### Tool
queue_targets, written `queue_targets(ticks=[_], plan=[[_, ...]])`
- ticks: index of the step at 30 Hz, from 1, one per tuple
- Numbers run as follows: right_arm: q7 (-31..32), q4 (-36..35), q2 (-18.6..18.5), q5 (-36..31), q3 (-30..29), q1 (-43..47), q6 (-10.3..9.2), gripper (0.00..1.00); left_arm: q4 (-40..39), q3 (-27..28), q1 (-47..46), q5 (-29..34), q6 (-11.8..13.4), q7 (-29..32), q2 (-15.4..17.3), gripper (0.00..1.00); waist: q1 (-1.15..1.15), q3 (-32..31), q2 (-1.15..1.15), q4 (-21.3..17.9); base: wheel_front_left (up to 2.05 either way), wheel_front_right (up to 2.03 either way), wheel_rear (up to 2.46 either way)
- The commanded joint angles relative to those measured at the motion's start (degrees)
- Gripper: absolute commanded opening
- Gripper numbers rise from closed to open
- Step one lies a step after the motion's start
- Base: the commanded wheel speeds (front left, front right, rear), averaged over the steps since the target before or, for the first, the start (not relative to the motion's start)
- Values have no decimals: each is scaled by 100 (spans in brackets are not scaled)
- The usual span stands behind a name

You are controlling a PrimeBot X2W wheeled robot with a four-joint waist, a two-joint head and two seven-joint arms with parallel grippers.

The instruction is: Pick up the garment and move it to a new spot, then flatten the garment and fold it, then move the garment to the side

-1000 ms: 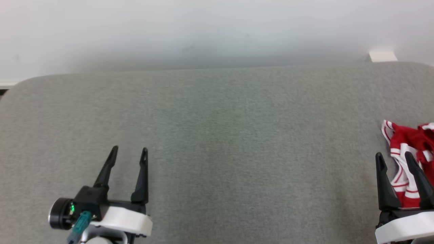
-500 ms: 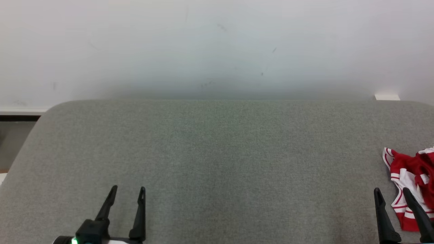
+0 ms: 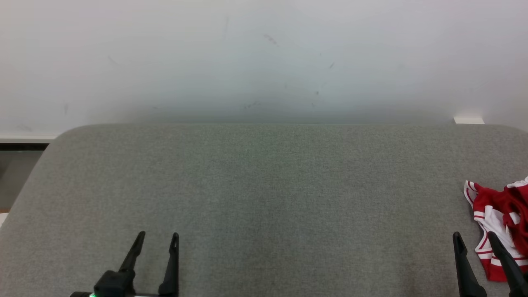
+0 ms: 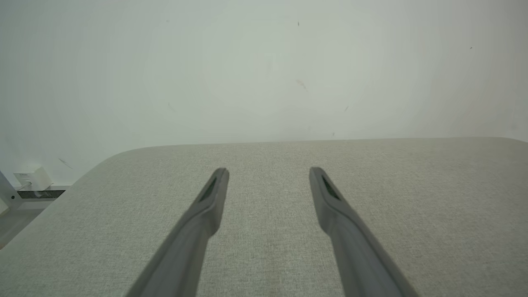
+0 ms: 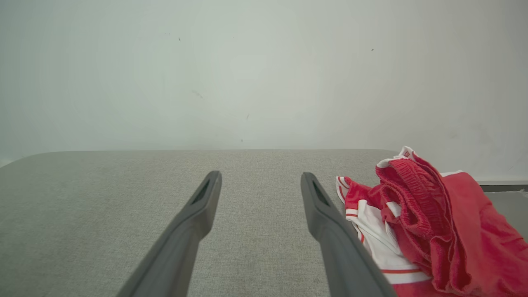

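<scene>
My left hand [image 3: 158, 234] sits at the near left of the grey counter [image 3: 264, 185], its two dark fingers spread apart with nothing between them but bare fabric. My right hand [image 3: 473, 235] is at the near right, fingers likewise apart and holding nothing. The garment [image 3: 497, 206], red with white stripes and a gathered waistband, lies crumpled in a heap at the right side of the counter, just beside my right hand. My right finger [image 5: 342, 247] crosses in front of its white striped part, and I cannot tell whether it touches the cloth. In the right wrist view the heap reaches close to the counter's right edge, with a dark strip of floor [image 5: 503, 194] past it. Everything from the garment leftward is open grey surface, between my two hands and all the way out to the far edge. That far edge runs straight along the pale wall [image 3: 264, 62] and curves round at the far-left corner, where the counter drops away to the floor. A small white block [image 3: 469, 120] sits at the far edge toward the right, well apart from the garment.
</scene>
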Motion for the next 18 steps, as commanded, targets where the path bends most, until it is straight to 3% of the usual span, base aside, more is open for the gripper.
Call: queue_targets(ticks=[1,15,16,18], plan=[[-32,15,14,38,10,37,-16,100,24,5,-18,-17,15,5,49,100,1,8,0,4,0,0,0],[-94,75,14,20,62,6,-16,100,63,-17,-98,-45,38,3,61,100,1,9,0,30,0,0,0],[-73,73,3,23,62,-3,0,0,52,-21,-50,-32,22,1,7,0,1,9,0,30,0,0,0],[-69,172,16,33,73,8,1,0,133,-46,8,-43,13,1,-41,0,1,9,0,30,0,0,0]])
